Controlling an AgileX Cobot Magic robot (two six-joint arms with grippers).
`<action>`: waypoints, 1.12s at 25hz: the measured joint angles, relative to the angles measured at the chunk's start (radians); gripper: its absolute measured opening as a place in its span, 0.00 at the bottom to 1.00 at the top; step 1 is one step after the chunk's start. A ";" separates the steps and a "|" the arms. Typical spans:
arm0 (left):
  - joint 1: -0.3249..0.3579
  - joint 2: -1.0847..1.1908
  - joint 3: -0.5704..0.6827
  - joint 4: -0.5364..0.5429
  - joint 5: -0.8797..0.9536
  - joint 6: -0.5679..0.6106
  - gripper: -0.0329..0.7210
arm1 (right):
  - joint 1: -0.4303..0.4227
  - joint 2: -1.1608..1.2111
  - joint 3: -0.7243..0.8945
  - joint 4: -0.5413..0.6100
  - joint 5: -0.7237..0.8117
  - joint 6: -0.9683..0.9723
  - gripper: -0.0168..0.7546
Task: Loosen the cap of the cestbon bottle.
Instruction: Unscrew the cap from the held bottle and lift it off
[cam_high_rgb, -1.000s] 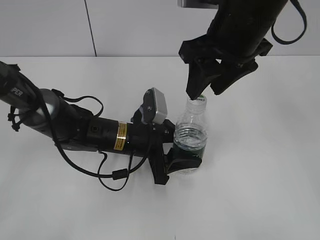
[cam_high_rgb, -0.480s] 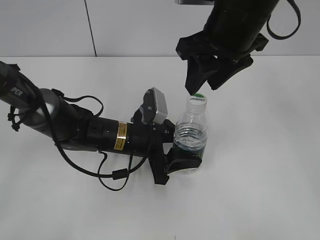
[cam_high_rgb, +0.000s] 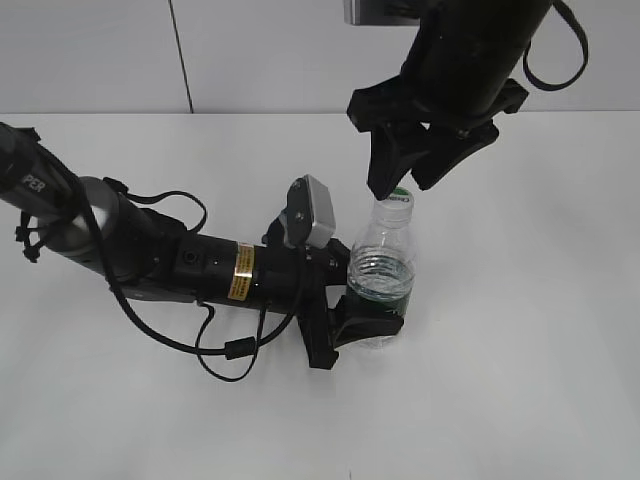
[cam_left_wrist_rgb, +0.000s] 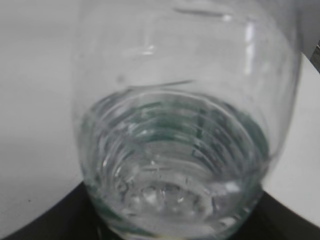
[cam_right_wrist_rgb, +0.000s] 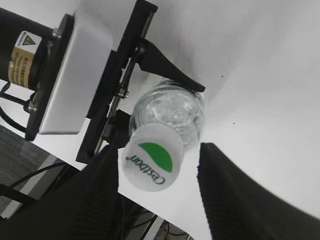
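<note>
Cap: round, smooth green-white plastic

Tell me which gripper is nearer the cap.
Right. The right gripper sits open just above the cap, fingers either side of it. The left gripper is clamped low on the cestbon bottle, well below the cap.
</note>
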 joint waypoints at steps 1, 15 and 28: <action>0.000 0.000 0.000 0.000 0.001 0.000 0.59 | 0.000 0.003 0.000 0.000 0.000 0.000 0.54; 0.000 -0.001 0.000 0.001 0.011 0.000 0.59 | 0.029 0.035 0.000 -0.005 0.000 0.000 0.53; -0.001 -0.001 -0.005 0.000 0.020 0.000 0.59 | 0.029 0.035 0.000 -0.042 0.000 0.001 0.47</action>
